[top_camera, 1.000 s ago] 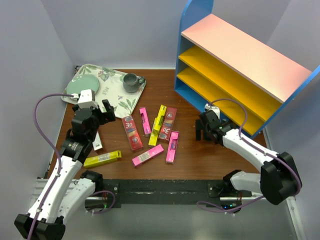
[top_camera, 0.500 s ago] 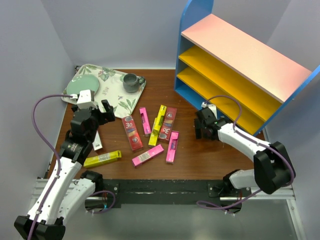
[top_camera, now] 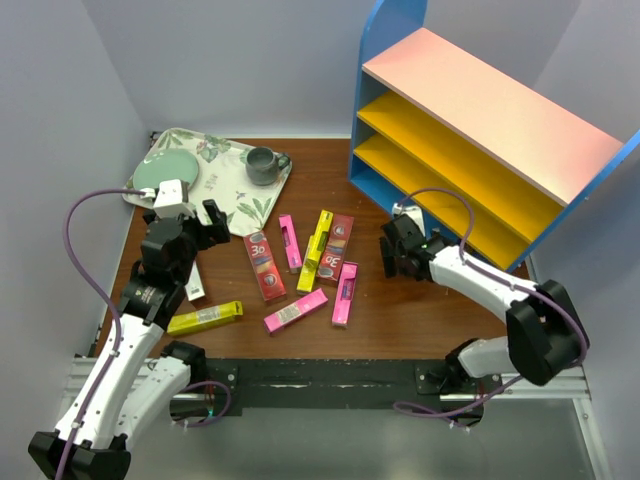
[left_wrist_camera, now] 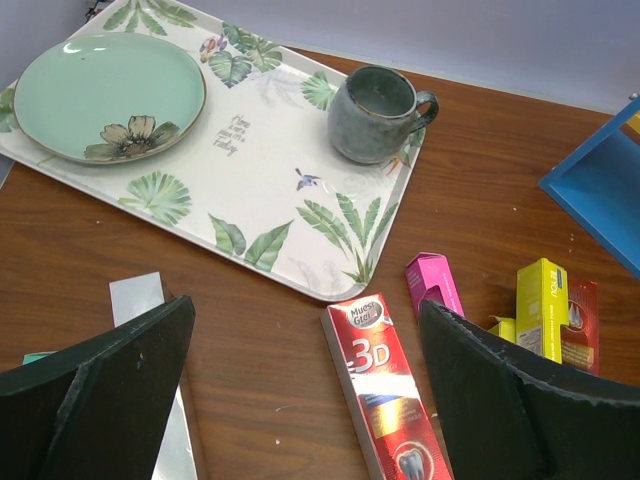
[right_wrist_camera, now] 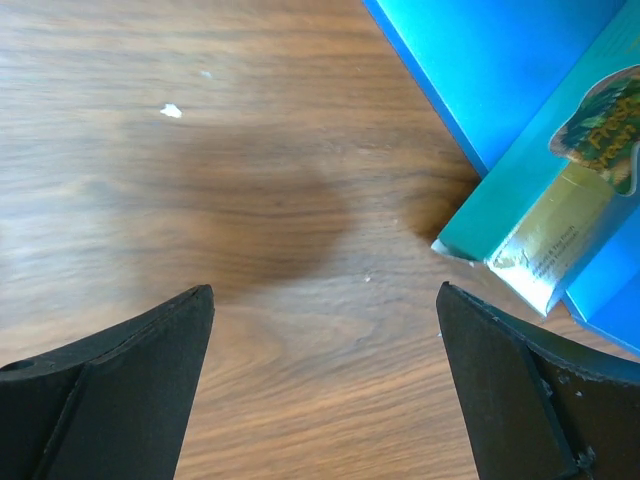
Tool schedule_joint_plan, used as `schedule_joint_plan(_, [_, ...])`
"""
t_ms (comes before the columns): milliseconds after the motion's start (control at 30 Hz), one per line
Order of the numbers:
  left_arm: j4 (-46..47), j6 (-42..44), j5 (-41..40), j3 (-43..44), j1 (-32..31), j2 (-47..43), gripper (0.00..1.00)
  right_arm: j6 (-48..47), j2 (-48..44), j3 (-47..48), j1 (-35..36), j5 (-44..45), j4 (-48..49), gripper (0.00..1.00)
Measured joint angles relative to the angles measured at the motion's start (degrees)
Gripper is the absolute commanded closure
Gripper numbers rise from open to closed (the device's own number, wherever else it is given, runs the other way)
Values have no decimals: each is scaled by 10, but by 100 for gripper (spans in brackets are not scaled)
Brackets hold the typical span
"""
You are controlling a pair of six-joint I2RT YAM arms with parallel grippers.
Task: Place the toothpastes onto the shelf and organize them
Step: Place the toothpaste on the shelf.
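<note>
pink, yellow and red toothpastes (top_camera: pixel 264 266) lie scattered flat, left of the blue-sided shelf (top_camera: pixel 470 105).

Bare tabletop (right_wrist_camera: pixel 250 200) (teal carton (right_wrist_camera: pixel 545 200) by shelf (right_wrist_camera: pixel 470 60))

A red carton (left_wrist_camera: pixel 385 390) on the table carried a big white "3D" under a small oval logo I couldn't make out. The floral tray (left_wrist_camera: pixel 280 120) bore cursive words too small to read. A teal carton (right_wrist_camera: pixel 545 200) showed a leafy badge apparently beginning "Fresh".
</note>
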Motion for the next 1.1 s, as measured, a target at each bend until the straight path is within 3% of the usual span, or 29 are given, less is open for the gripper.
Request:
schedule_joint_plan(333, [2, 0, 2, -2, 0, -2, 0, 121, -166, -50, 0, 97, -24, 1])
schedule_joint_plan(600, [3, 0, 2, -2, 0, -15, 0, 257, -179, -64, -16, 147, -57, 1])
schedule_joint_plan(867, [3, 0, 3, -2, 0, -21, 0, 410, -206, -148, -16, 191, -40, 2])
schedule_joint_plan(1100, [3, 0, 3, -2, 0, -23, 0, 435, -199, -189, -20, 241, 26, 2])
